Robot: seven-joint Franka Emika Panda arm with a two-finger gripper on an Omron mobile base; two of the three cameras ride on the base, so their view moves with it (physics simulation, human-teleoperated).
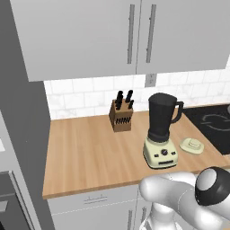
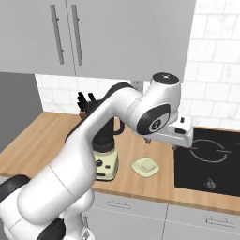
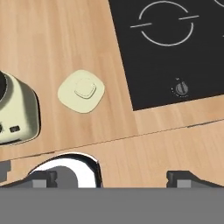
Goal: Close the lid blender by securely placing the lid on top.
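Wooden counter (image 1: 90, 148) below grey cabinets carries the blender (image 1: 161, 130), its jar uncovered, and the lid (image 3: 82, 91) flat just beside its base, near the cooktop (image 3: 175, 48). Our pincer (image 3: 111, 177) hangs spread above. We should centre over the knob, descend straight, then pinch.

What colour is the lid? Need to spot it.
Pale cream-green lid, clearest in hand view.

The pale cream-green lid (image 1: 192, 145) lies flat on the counter just right of the open-topped blender (image 1: 161, 131).
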